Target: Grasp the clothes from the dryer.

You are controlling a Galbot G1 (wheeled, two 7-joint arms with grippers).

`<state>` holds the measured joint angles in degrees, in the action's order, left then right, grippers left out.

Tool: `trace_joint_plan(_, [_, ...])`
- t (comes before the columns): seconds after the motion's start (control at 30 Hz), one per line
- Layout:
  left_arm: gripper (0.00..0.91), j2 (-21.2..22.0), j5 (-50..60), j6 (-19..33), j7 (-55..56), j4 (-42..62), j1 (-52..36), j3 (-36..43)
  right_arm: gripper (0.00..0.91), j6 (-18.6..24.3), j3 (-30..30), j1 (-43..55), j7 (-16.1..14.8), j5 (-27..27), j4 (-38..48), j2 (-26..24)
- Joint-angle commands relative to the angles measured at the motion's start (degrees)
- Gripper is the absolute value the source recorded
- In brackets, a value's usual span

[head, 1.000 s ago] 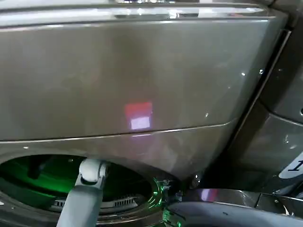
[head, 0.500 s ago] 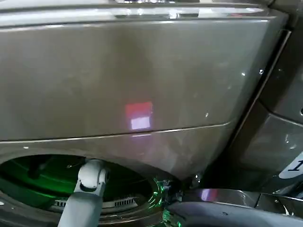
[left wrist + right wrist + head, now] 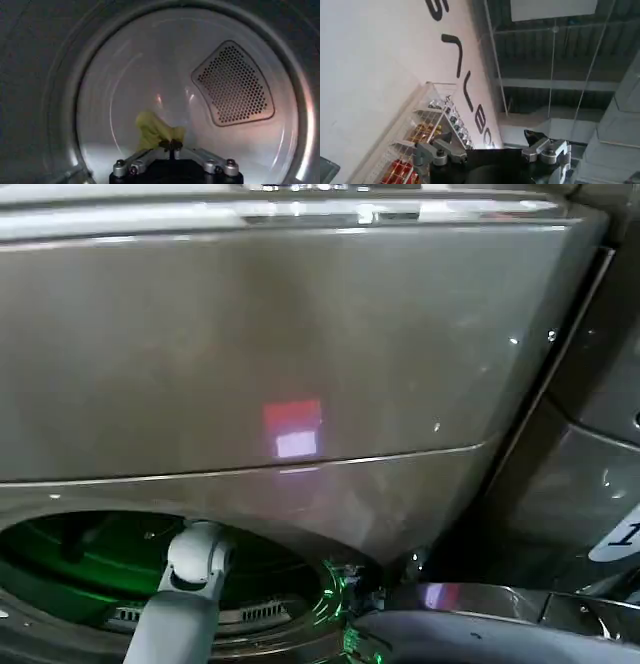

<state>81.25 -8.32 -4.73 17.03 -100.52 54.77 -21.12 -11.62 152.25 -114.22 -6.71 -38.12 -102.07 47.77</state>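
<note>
While reaching through the dryer (image 3: 300, 364) porthole, left gripper (image 3: 171, 146) pinched shut on the clothes (image 3: 152, 129), low in the drum just before the back wall; right gripper (image 3: 495, 145) parked, spread open, aimed at ceiling and shelves (image 3: 427, 132)

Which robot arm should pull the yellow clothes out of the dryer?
The left one. Its gripper is inside the dryer, shut on the clothes, so it is probably best placed to pull them out. The right gripper is open, pointing up at a ceiling.
</note>
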Motion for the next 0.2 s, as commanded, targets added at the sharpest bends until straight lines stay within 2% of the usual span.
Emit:
trace_joint_plan(0.03, [0.0,-0.1,0.13,0.03,-0.04,0.03,0.22,0.0,0.907,-0.2,-0.05,0.06,-0.18,0.03,-0.21,-0.02])
trace_joint_plan(0.2, [0.0,-0.41,0.05,0.03,-0.04,-0.02,0.37,-0.01,0.907,-0.29,-0.06,0.08,-0.28,-0.01,-0.39,-0.1])
